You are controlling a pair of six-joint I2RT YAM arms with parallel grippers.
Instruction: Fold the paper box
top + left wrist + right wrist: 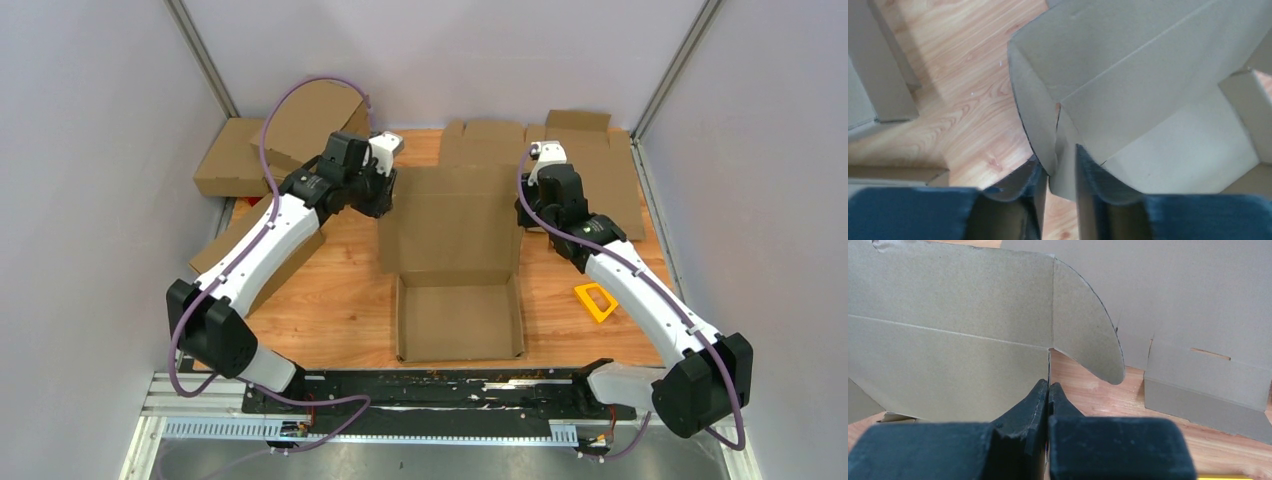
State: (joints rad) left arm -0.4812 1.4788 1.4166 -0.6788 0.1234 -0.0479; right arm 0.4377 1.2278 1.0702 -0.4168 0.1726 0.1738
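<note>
Plain grey walls (80, 150), aluminium corner posts (205, 60), wooden table (340, 300) — warm orange grain, even light

The paper box (458, 320) sits on the table (340, 290) between the two claws. Its tray is nearer than both, and its raised lid spans from one claw to the other. The left claw (1062, 165) straddles the lid's left edge. The right claw (1049, 387) is just below the lid's right side flap (1088, 335). Stacked cardboard boxes (235, 160) lie behind and left of the left claw, and flat cardboard blanks (585, 150) lie behind the right claw. A small object (596, 301) lies on the table nearer than the right claw and to its right.
</note>
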